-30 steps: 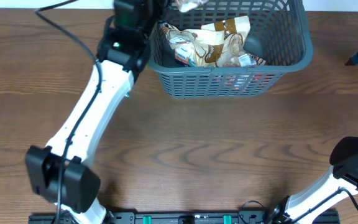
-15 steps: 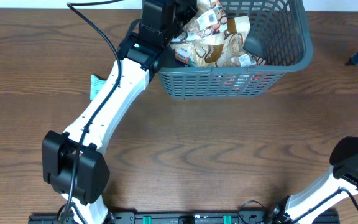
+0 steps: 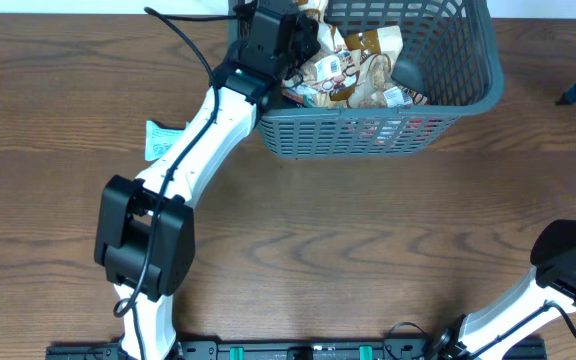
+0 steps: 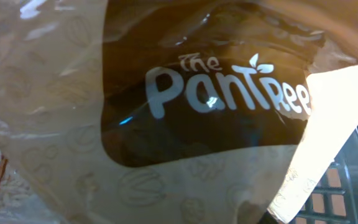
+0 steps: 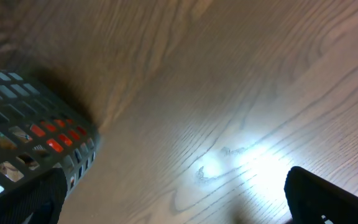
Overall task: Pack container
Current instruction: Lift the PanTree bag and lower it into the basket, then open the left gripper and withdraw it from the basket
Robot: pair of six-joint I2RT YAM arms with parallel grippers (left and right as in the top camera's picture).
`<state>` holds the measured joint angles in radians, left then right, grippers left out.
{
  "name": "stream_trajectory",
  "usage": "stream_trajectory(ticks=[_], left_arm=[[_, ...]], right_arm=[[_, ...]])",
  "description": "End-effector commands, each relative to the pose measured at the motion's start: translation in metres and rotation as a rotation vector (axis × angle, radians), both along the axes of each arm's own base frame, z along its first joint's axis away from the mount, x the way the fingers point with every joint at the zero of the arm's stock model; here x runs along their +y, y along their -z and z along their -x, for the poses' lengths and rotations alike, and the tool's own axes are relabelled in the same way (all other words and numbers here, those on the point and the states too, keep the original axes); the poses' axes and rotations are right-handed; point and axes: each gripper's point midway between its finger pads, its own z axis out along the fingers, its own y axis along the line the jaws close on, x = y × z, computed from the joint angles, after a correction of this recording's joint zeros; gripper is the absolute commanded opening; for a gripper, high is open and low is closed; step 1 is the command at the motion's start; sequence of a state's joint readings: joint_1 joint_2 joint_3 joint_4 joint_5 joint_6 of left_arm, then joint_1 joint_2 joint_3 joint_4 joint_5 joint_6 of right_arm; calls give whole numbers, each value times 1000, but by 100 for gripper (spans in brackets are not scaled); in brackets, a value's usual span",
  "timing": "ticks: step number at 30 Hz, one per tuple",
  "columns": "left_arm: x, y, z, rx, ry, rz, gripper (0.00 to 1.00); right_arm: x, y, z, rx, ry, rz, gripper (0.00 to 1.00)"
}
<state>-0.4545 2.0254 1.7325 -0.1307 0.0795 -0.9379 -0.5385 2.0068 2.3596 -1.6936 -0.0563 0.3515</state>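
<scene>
Shifts left gripper (image 3: 303, 38) right over container (image 3: 368, 135), snack pkt (image 3: 336, 68) now down on pile (image 3: 373, 85), so nearly packed; grip open/shut: can't tell.

Table (image 3: 368, 230): wood grain, smooth, slight sheen; bright glare patch in the right wrist view.
Container (image 3: 368, 135): grey plastic, matt, moulded lattice.
Packet (image 4: 166, 124): glossy crinkled film, tan and dark brown print, highlights; possibly plastic laminate, view too close to be sure.
Left arm (image 3: 193, 150): smooth white shell, matt black joints.
</scene>
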Motion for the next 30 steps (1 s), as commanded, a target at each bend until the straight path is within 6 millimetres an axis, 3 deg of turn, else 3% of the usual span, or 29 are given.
stream_trajectory(ticks=[1,2,3,5,7,8,13,16,20,23,25,30], left_arm=[[-3,-21,-1,-46,18,5,23],[-2,-21,-1,-46,17,5,25],[-2,-21,-1,-46,17,5,35],[-2,-21,-1,-47,17,6,68],[-2,-21,-1,-46,17,5,93],[-2,-21,-1,-46,17,5,99],[-3,-23,-2,-52,20,4,99],[-10,-39,-1,-104,86,-19,99],[-13,-91,2,-218,154,-68,99],[-8,-145,11,-313,171,-101,99],[-1,-189,23,-383,175,-107,99],[30,-267,73,-514,187,-178,99]], right_arm=[[-1,5,0,13,-8,-5,99],[-1,5,0,13,-8,-5,99],[-1,5,0,13,-8,-5,99],[-1,5,0,13,-8,-5,99],[-1,5,0,13,-8,-5,99],[-1,5,0,13,-9,-5,99],[-1,5,0,13,-8,-5,99],[-1,5,0,13,-8,-5,99],[-1,5,0,13,-8,-5,99],[-1,5,0,13,-8,-5,99],[-1,5,0,13,-8,-5,99],[-1,5,0,13,-9,-5,99]])
